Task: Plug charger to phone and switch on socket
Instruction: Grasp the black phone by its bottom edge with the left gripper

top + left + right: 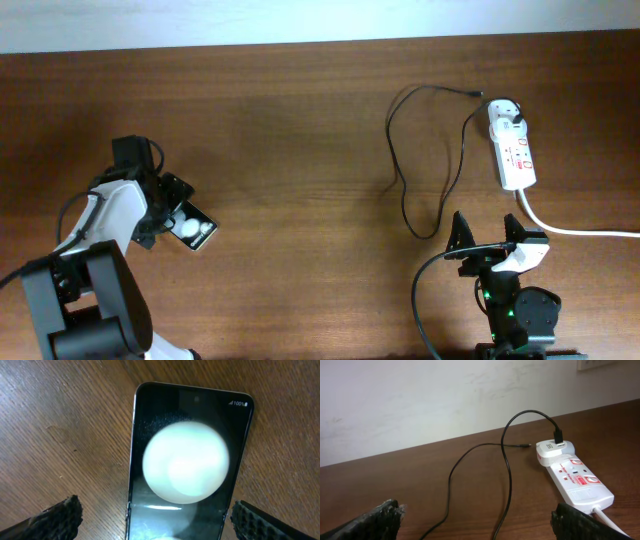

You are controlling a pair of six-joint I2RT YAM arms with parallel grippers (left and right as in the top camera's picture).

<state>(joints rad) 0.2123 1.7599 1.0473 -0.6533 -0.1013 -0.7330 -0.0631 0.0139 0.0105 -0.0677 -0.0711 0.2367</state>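
The phone [193, 229] lies flat on the table at the left, black and glossy with round white reflections; it fills the left wrist view [187, 460]. My left gripper [172, 218] hovers over it, open, a finger on each side of the phone [155, 520], not touching. The charger cable [420, 160] loops across the table right of centre, its white adapter [506, 108] plugged into the far end of the socket [513, 150]. In the right wrist view the cable [505, 470] and socket [572, 477] lie ahead of my open, empty right gripper [480, 520], [487, 240].
The thick white cord [580, 230] runs from the socket off the right edge. The cable's connector tip [478, 94] lies near the table's back edge, beside the adapter. A pale wall stands behind the table [445, 400].
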